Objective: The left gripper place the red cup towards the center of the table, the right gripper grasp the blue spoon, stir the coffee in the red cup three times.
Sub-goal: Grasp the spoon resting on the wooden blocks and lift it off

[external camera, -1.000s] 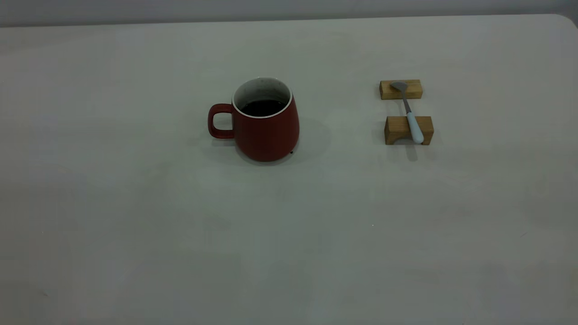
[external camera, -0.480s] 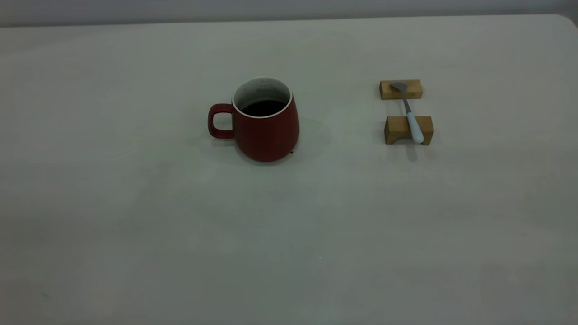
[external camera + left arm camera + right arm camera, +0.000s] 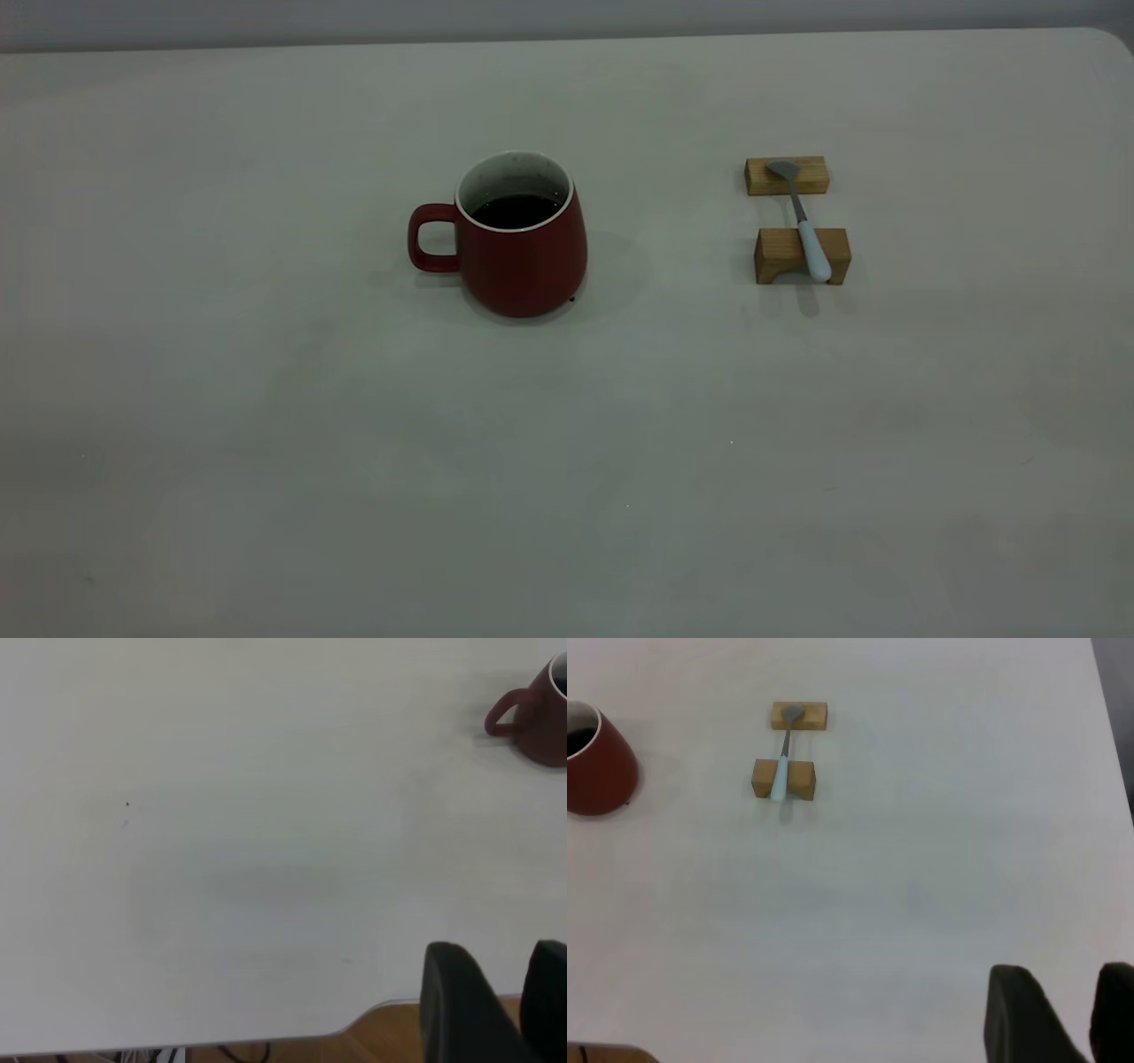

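The red cup (image 3: pixel 521 237) sits mid-counter; the blue spoon (image 3: pixel 804 221), at its 3 o'clock, lies untouched. Both end effectors, left (image 3: pixel 500 1005) and right (image 3: pixel 1067 1014), hold nothing, fingers slightly apart. Stirring isn't started.

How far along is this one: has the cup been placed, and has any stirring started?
The red cup already stands near the middle of the table, with coffee inside. Nothing is in hand: the left gripper and right gripper hang away from both objects. The blue spoon lies across two wooden blocks, so grasping and stirring remain.
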`<state>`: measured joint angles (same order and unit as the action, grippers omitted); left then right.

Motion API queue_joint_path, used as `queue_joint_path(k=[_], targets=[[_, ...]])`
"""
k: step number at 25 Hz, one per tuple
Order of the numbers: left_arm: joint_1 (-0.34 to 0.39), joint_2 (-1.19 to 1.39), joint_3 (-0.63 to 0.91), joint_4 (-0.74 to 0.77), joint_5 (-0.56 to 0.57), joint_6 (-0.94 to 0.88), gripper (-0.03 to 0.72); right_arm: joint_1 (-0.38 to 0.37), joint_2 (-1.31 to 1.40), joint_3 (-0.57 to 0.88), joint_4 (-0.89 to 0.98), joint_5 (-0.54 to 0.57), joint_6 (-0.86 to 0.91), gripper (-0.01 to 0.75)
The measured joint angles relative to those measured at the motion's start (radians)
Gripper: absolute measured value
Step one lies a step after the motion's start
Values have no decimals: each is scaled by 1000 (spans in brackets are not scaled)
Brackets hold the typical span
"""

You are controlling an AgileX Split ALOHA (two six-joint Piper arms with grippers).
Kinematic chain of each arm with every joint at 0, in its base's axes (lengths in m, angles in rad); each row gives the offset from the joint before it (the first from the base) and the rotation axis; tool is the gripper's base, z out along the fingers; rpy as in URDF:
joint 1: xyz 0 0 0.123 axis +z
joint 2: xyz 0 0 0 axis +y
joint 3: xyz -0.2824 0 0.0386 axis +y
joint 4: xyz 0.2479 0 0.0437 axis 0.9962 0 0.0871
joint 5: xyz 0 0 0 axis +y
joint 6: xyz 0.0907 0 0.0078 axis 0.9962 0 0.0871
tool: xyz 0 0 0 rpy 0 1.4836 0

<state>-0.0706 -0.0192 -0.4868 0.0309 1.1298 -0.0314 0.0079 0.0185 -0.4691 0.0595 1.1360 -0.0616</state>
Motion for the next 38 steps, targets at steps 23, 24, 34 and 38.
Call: queue_joint_path(k=[23, 24, 34, 38], targets=[[0, 0, 0, 0, 1, 0, 247, 0, 171, -119, -19, -29, 102, 413], [0, 0, 0, 0, 1, 0, 247, 0, 234, -144, -26, -49, 118, 455], [0, 0, 0, 0, 1, 0, 247, 0, 948, -262, 35, -364, 115, 684], [0, 0, 0, 0, 1, 0, 247, 5, 1250, -310, 156, -496, -1, 686]])
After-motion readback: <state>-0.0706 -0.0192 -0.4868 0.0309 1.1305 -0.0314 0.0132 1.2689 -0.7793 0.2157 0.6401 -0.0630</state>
